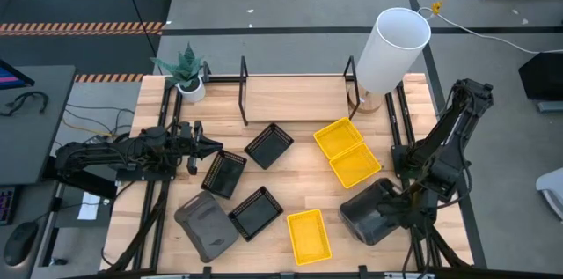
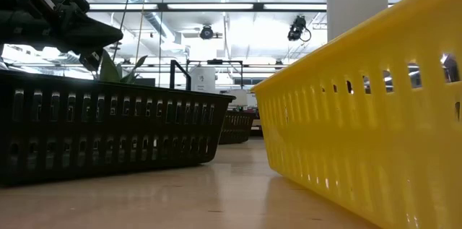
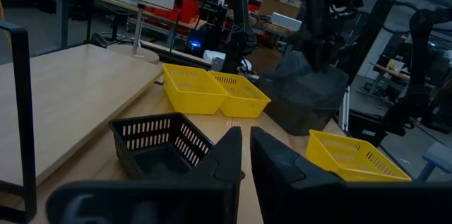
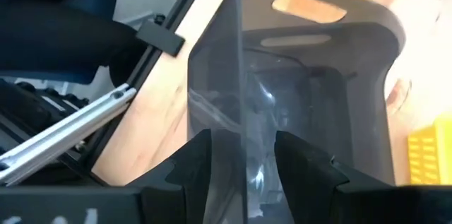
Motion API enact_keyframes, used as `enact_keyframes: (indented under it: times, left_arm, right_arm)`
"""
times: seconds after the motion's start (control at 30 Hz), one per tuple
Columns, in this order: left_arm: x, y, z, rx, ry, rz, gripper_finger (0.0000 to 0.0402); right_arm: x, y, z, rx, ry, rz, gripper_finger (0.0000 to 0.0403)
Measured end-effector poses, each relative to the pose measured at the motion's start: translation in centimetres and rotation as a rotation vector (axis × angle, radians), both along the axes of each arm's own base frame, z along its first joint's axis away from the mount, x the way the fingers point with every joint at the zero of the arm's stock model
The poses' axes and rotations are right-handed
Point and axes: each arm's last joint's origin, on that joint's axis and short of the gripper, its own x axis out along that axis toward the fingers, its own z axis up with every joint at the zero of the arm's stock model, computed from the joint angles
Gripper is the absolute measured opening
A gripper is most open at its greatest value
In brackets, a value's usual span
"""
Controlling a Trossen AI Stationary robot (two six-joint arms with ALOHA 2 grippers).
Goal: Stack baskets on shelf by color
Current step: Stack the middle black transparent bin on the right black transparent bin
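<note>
The dark grey basket (image 1: 369,211) sits near the table's (image 1: 290,112) front right corner, and the right gripper (image 4: 240,155) has its jaws partly open astride that basket's wall — one finger inside, one outside. Just beyond it lie two yellow baskets (image 1: 347,151) touching each other, and a third yellow basket (image 1: 309,235) rests at the front edge, off to the side of those jaws.

The left gripper (image 1: 209,145) hovers over the left part of the table, its jaws nearly together and holding nothing. Right ahead of its tips is a black slatted basket (image 1: 224,174); a second black basket (image 1: 269,145) lies a little farther on, and a third (image 1: 256,213) sits nearer the front, beside another dark grey basket (image 1: 206,223).

The shelf (image 1: 295,99) — a light-wood board with black uprights — runs along the back of the table, with no baskets on it. A white cylinder (image 1: 391,48) stands at its right end and a small potted plant (image 1: 187,75) at its left.
</note>
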Motion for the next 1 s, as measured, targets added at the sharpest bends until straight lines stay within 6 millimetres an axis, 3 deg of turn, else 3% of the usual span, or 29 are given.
enact_keyframes:
  times: [0.23, 0.63, 1.0]
  left_arm:
    - [0.0, 0.0, 0.0, 0.0, 0.0, 0.0, 0.0031]
    - [0.0, 0.0, 0.0, 0.0, 0.0, 0.0, 0.0038]
    - [0.0, 0.0, 0.0, 0.0, 0.0, 0.0, 0.0029]
  right_arm:
    - [0.1, -0.1, -0.9, -0.013, -0.022, -0.015, 0.0142]
    - [0.0, -0.4, -1.4, -0.066, -0.041, -0.003, 0.0011]
    - [0.1, -0.4, -1.4, -0.103, -0.094, 0.007, 0.0006]
